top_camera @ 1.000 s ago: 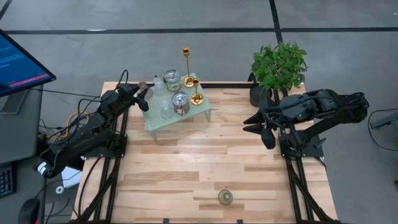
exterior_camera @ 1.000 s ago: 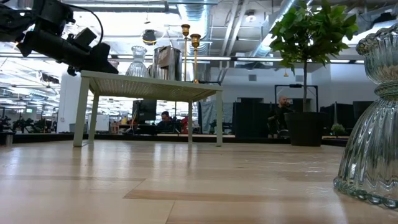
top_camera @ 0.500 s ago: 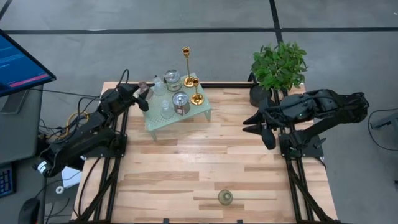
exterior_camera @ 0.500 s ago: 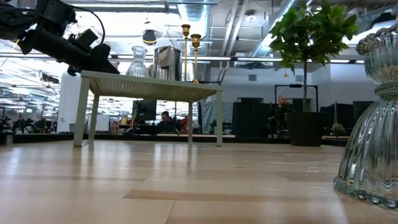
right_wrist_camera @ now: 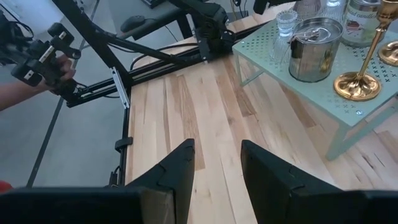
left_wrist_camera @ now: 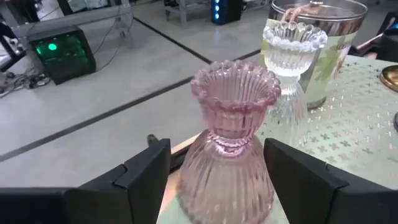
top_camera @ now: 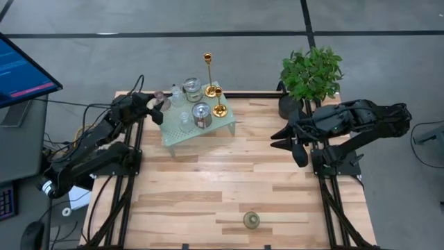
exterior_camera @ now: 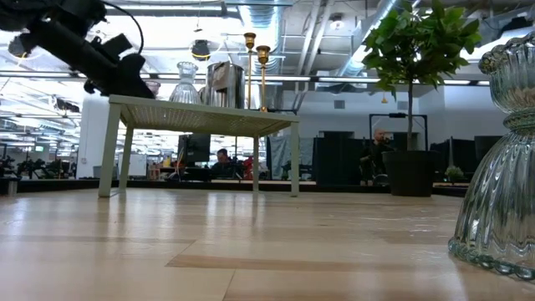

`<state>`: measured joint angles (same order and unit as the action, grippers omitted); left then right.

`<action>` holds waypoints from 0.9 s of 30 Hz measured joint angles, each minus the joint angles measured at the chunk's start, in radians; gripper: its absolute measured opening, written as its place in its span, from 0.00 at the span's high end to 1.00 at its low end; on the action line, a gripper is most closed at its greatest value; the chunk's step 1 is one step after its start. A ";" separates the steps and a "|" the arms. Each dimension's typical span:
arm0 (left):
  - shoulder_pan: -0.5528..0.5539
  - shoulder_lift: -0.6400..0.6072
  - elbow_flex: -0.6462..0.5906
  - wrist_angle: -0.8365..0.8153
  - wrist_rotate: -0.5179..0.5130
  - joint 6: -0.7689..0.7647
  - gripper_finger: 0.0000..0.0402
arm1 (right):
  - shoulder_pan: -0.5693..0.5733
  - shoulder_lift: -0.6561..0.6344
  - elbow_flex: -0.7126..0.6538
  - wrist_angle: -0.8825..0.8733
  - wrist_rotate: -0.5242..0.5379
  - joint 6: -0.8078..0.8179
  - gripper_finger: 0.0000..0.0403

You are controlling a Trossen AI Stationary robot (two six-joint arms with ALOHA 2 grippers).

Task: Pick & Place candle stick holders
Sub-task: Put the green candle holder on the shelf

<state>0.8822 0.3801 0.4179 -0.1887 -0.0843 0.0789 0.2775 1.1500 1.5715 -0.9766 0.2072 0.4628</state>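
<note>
Ribbed pink glass holder [left_wrist_camera: 231,149], gold candlesticks [top_camera: 207,72], mint-green perforated rack [top_camera: 223,123], pale striped wood table [top_camera: 208,194].

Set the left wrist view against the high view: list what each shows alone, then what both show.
Only the left wrist view: the ribbing and scalloped rim of the pink glass holder standing between the left gripper jaws. Only the high view: the lone holder on the table's near edge, the plant, the right gripper waiting open. Both: the green rack and the silvery cup.
</note>
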 joint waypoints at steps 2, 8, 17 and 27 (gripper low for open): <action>0.000 -0.022 0.020 -0.041 -0.007 0.011 0.36 | 0.000 0.000 0.000 0.000 0.000 -0.002 0.70; 0.000 -0.099 0.042 -0.113 0.015 -0.033 0.36 | 0.000 0.000 0.000 0.005 0.000 -0.002 0.70; 0.000 -0.197 0.086 -0.293 0.244 -0.245 0.36 | -0.005 0.050 0.000 -0.168 0.042 0.081 0.70; 0.000 -0.223 0.223 -0.396 0.745 -0.532 0.39 | 0.066 0.214 -0.001 -0.373 -0.003 0.154 0.70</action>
<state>0.8822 0.1570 0.6413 -0.5846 0.6604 -0.4535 0.3435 1.3636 1.5704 -1.3498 0.2039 0.6164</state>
